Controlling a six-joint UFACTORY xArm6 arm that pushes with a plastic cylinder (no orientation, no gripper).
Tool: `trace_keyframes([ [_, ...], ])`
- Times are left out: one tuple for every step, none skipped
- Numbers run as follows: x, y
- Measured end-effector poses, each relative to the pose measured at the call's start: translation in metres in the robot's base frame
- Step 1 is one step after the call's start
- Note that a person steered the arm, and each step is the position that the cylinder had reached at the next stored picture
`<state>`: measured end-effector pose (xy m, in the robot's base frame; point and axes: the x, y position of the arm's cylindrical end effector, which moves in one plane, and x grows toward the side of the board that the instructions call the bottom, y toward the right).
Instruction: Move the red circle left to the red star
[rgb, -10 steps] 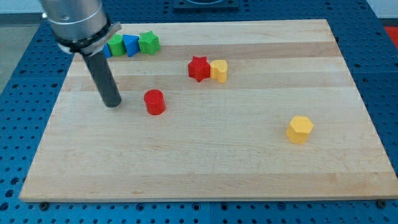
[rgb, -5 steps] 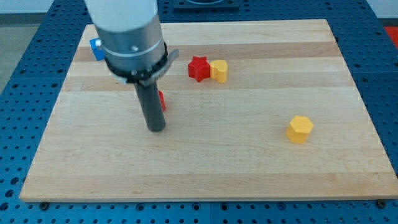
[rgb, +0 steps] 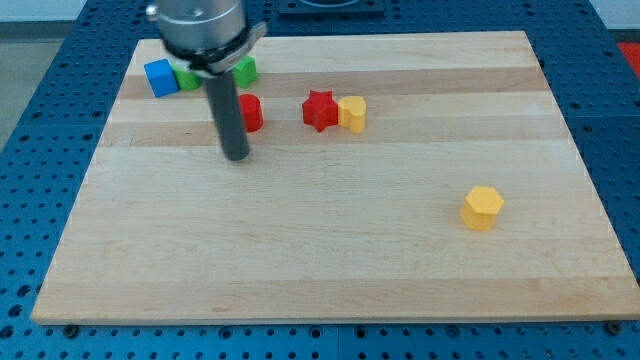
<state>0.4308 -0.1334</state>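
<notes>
The red circle (rgb: 250, 112) is a short red cylinder on the wooden board, partly hidden behind my rod. The red star (rgb: 320, 109) lies to its right with a gap between them, touching a yellow block (rgb: 352, 114). My tip (rgb: 236, 156) rests on the board just below and slightly left of the red circle, close to it.
A blue block (rgb: 159, 77) and green blocks (rgb: 244, 69) sit near the board's top left, partly hidden by the arm. A yellow hexagon block (rgb: 482, 208) lies at the right. The board's top edge (rgb: 400, 34) is close to the upper blocks.
The red circle has moved up the board, from below the star's row to level with it. My tip swung from its left to beneath it and moved up.
</notes>
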Motion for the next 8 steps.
trace_keyframes([
  [0.007,-0.017],
  [0.007,-0.022],
  [0.007,-0.026],
  [0.007,-0.049],
  [0.006,-0.051],
  [-0.036,-0.051],
  [-0.057,-0.051],
  [-0.062,-0.049],
])
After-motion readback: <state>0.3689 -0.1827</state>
